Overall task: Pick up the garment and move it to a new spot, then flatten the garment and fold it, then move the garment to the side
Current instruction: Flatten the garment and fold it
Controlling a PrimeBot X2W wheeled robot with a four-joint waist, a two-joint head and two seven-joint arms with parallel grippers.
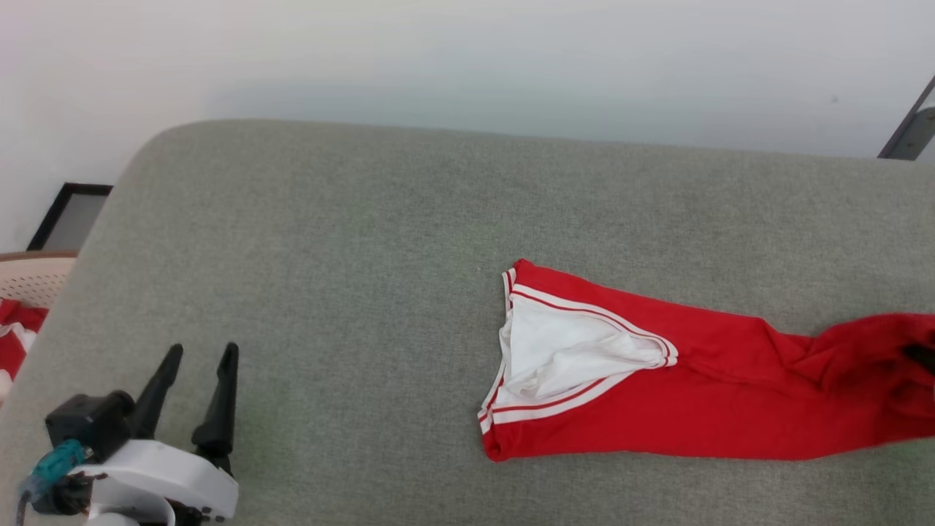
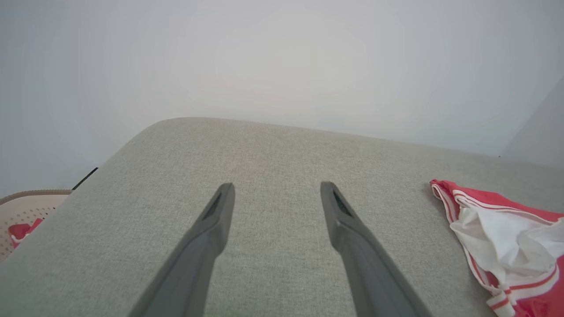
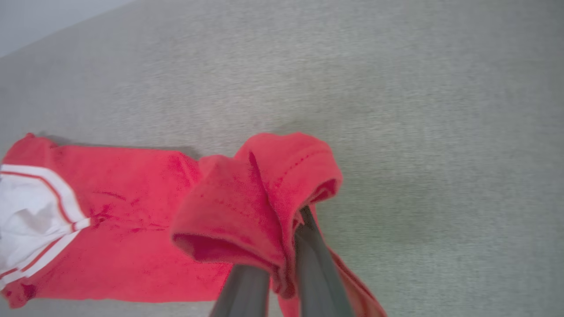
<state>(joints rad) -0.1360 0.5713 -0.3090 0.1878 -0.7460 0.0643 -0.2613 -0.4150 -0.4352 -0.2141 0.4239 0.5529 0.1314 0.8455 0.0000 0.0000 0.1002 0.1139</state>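
The garment (image 1: 701,402) lies stretched in a long red strip on the right half of the grey padded surface (image 1: 329,241). Its white end with striped trim points left. In the right wrist view my right gripper (image 3: 291,240) is shut on a bunched red fold of the garment (image 3: 246,202), lifted slightly off the surface; the fingertips are hidden in cloth. My left gripper (image 1: 201,354) stands open at the lower left, far from the garment. The left wrist view shows the left gripper (image 2: 277,187) holding nothing, with the garment's white end (image 2: 506,237) well to its right.
A pale perforated basket (image 1: 33,281) holding red cloth stands beyond the surface's left edge, also seen as the basket (image 2: 24,209). A black skirting runs along the foot of the white wall. A dark metal bar (image 1: 909,128) crosses the upper right corner.
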